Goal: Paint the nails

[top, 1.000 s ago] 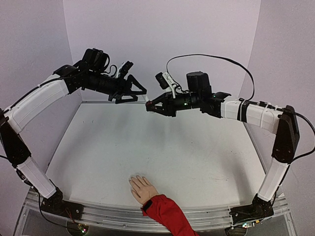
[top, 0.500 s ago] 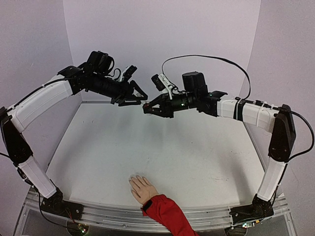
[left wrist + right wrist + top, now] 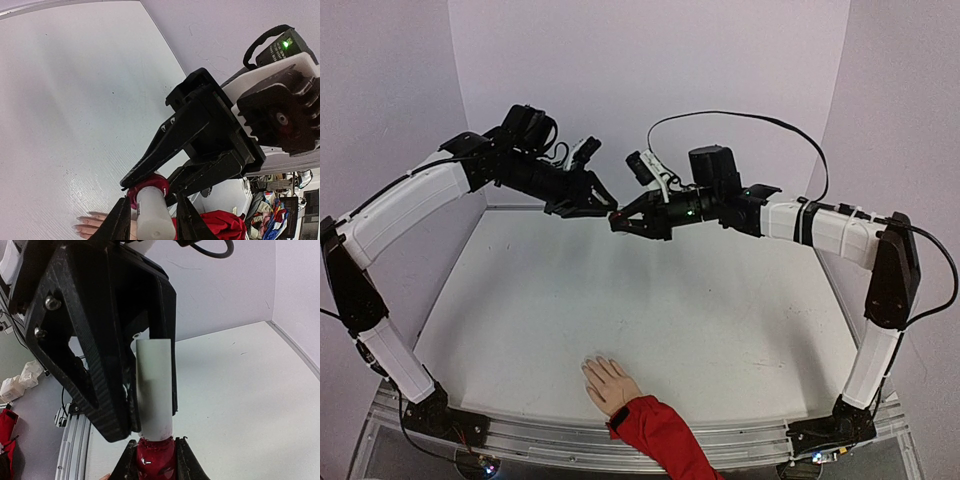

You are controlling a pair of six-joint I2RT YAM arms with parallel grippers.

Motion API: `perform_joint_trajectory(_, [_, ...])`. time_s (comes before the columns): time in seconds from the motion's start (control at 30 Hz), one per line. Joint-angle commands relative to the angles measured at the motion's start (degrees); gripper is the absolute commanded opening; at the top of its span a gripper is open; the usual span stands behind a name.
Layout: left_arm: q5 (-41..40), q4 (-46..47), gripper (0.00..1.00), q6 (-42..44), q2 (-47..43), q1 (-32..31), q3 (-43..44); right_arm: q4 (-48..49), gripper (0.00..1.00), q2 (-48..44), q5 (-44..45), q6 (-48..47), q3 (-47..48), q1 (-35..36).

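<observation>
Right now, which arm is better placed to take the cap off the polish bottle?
Left. The left gripper straddles the white cap, while the right gripper clamps the dark-red bottle.

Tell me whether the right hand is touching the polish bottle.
Touching. The right wrist view shows the right hand with its fingers pressed against both sides of the dark-red polish bottle, no gap visible.

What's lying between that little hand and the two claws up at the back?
Nothing. The top view shows only bare table between the hand and the left gripper and right gripper, which meet at a bottle farther back.
</observation>
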Motion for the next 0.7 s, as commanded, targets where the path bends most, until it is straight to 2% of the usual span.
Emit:
perform_joint_trajectory(0.0, [-1.22, -0.30, 0.30, 1.38, 0.56, -0.39, 3.83, 0.90, 0.00, -0.32, -1.35, -0.93, 3.19, 0.61])
perform_joint_trajectory(0.1, [-1.90, -0.54, 0.29, 1.31, 0.62, -0.48, 4.07, 0.68, 0.00, -0.34, -1.35, -1.11, 3.17, 0.69])
perform_joint_trajectory(0.27, [-2.24, -0.64, 0.32, 1.30, 0.54, -0.48, 4.42, 0.37, 0.00, -0.45, -1.33, -1.36, 3.16, 0.76])
perform_joint_trajectory(0.67, [-3.55, -0.71, 0.24, 1.39, -0.14, -0.57, 4.15, 0.10, 0.00, -0.27, -1.09, -1.65, 3.23, 0.81])
